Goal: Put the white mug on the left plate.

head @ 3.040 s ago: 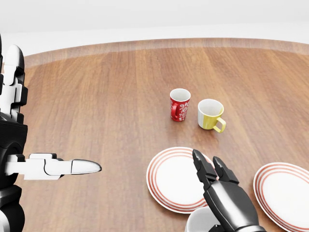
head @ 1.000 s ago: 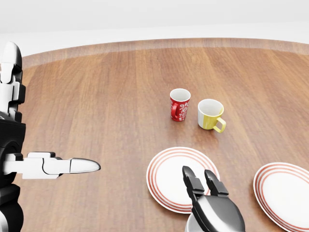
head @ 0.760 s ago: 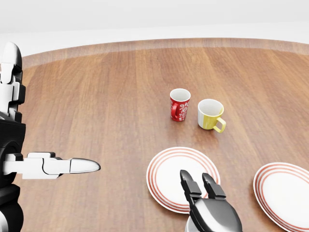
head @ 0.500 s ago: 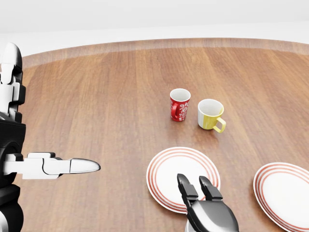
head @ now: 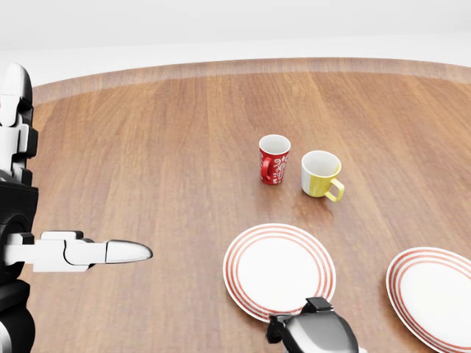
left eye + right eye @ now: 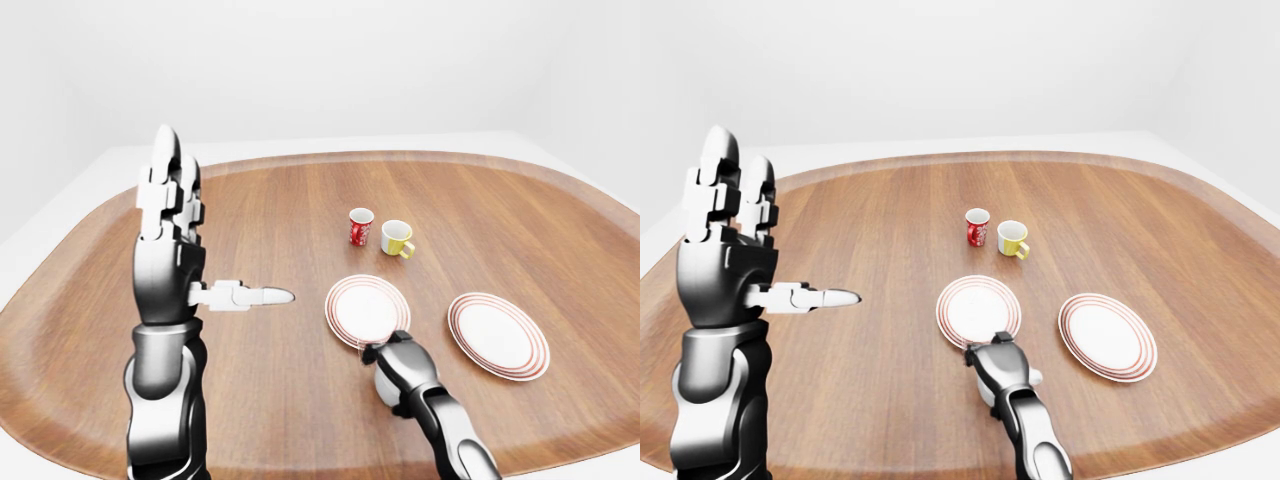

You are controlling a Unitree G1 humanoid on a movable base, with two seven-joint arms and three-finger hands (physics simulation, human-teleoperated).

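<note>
Fingers [image 6: 372, 347] curled over white mug [image 6: 385, 387], right hand [image 6: 398, 363]

The pictures are bright and evenly lit with soft light from above, sharp everywhere without blur or glare, the shadows under the mugs [image 5: 294, 170] are very weak, and the table [image 6: 300, 220] looks curved in the eye views.

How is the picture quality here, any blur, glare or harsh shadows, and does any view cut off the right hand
Head view: sharp, evenly lit, only faint soft shadows beside the red mug and yellow mug; the right hand is cropped by the bottom edge. Left-eye view: wide, with the table rim bowed and the left hand looming large. Right-eye view: the same, no glare or blur.
</note>
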